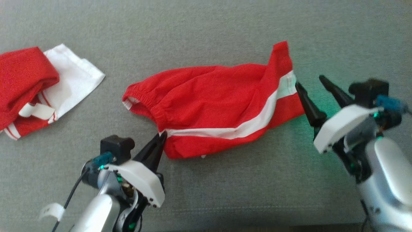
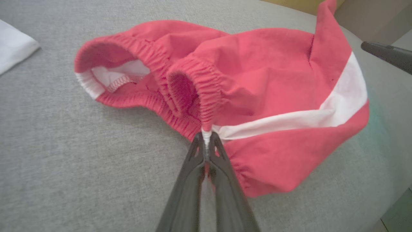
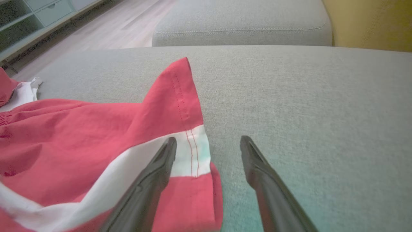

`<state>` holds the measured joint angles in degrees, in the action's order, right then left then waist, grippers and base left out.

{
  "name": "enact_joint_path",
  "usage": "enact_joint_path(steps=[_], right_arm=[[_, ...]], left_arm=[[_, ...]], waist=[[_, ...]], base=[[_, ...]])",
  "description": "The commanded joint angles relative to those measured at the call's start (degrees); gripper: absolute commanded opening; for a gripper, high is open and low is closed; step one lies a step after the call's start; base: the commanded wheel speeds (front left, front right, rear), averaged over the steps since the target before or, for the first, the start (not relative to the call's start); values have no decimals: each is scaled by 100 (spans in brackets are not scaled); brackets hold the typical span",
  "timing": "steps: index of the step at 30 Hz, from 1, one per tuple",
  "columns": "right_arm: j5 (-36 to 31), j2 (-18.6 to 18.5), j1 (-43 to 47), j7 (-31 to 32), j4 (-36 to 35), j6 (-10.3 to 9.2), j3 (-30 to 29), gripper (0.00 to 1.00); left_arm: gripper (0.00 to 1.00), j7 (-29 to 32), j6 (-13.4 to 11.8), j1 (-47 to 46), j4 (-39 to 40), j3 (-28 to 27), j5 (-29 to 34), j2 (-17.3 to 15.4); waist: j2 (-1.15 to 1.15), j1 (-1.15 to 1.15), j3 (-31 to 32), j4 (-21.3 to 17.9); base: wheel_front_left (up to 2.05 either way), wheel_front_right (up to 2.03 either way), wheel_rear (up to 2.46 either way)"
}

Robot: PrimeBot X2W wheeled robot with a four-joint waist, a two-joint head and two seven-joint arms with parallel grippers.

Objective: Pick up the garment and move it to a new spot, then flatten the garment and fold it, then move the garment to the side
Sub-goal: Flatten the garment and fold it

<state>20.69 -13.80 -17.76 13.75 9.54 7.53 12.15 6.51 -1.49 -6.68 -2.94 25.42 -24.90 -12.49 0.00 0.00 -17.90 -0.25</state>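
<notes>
I assess this as a home living room. My work surface is a grey upholstered seat (image 3: 305,96) with a stitched cushion (image 3: 241,29) beyond it. Far left are wood-look flooring (image 3: 122,25) and a pale drawer-and-shelf unit (image 3: 38,16); far right, yellow upholstery (image 3: 370,22).

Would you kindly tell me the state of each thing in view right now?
Shorts, rumpled, lying on the sofa, not yet folded.
Left tool, shut on the shorts' waistband.
Right tool, open, by the shorts' leg hem.
Pile of clothes, crumpled, lying apart at the left.
</notes>
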Motion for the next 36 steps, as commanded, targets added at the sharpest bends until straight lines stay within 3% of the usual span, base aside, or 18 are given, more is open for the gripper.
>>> enact_joint_path(steps=[1,9,21,22,23,24,30,36], right_arm=[[85,-153,-219,56,-100,-4,203,100],[619,-663,-978,351,413,-4,906,100],[969,-927,-1034,387,447,-4,1343,98],[967,-946,-1010,370,384,-4,1386,75],[966,-955,-998,363,351,-4,1404,32],[974,-955,-979,372,324,-4,1418,0],[951,-984,-826,296,150,-4,1341,0],[932,-888,-435,-116,-219,-4,837,0]], left_arm=[[0,-85,17,-250,188,-157,49,-51],[0,-286,132,-576,-20,-52,87,60],[0,-484,120,-660,-248,-27,81,90],[0,-496,115,-663,-261,-22,78,85],[0,-504,111,-664,-265,-23,77,81],[0,-511,105,-665,-269,-22,76,79],[0,-596,78,-660,-294,-29,65,72],[0,-986,-21,-724,-73,-179,175,-18]], waist=[[0,0,-134,107],[0,0,-392,326],[0,0,-369,288],[0,0,-356,278],[0,0,-350,271],[0,0,-345,263],[0,0,-239,254],[0,0,74,236]], base=[[0,0,0],[0,0,0],[0,0,0],[0,0,0],[0,0,0],[0,0,0],[0,0,0],[0,0,0]])
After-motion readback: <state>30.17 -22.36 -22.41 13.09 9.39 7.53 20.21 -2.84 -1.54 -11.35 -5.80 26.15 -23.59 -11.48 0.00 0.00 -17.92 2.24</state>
